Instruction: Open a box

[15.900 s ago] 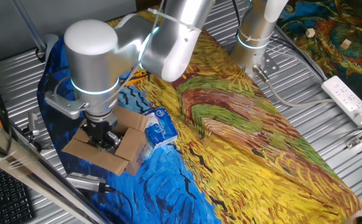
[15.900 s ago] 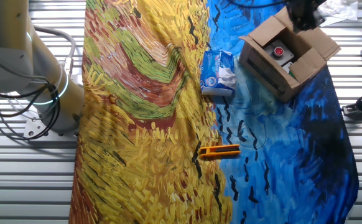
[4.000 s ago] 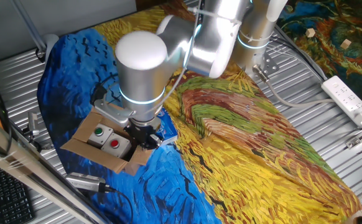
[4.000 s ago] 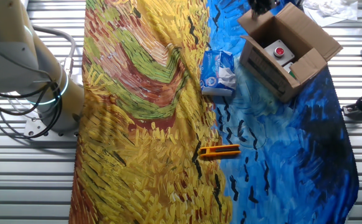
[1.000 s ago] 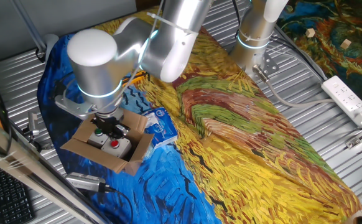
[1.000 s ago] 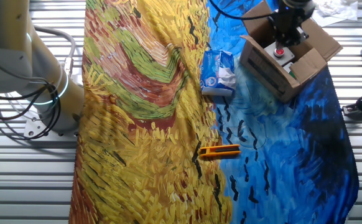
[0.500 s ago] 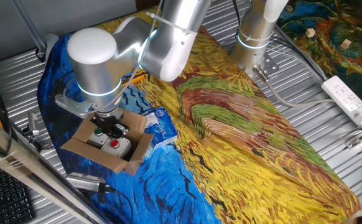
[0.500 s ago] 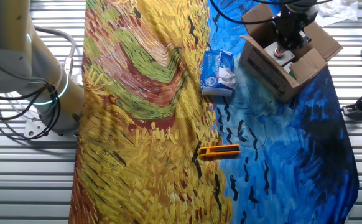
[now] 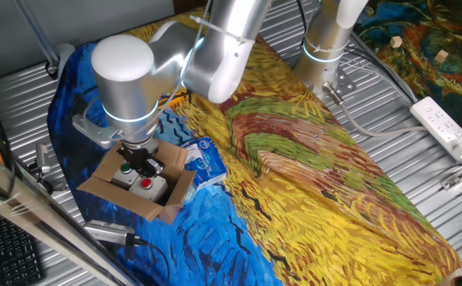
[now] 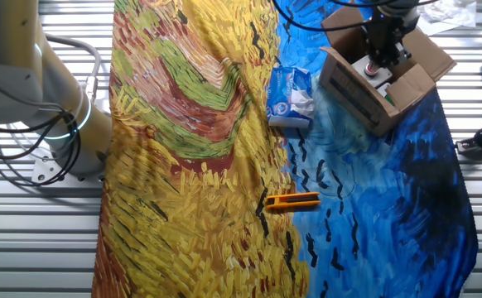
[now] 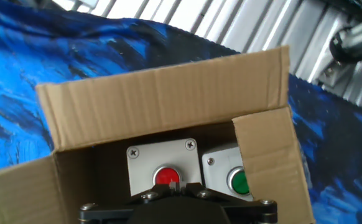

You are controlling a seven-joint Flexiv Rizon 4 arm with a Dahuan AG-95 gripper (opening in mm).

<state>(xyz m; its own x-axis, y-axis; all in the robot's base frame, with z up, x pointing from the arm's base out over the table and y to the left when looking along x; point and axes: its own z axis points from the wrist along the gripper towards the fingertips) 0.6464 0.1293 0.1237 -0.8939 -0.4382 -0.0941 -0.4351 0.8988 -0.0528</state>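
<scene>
Now, box (image 9: 140, 184) sits at near-left end of worktop (image 9: 310, 206), on blue part of cloth, flaps spread, mouth up. Tool (image 9: 140, 164) hangs directly above opening, pointing down at push-button unit (image 11: 162, 171) inside. Finger gap: cannot tell; nothing visibly held. Remaining short flap (image 11: 269, 155) leans inward, right in hand view.

Arm bent low, wrist vertical, gripper (image 9: 141, 165) pointing down, finger gap unclear
</scene>
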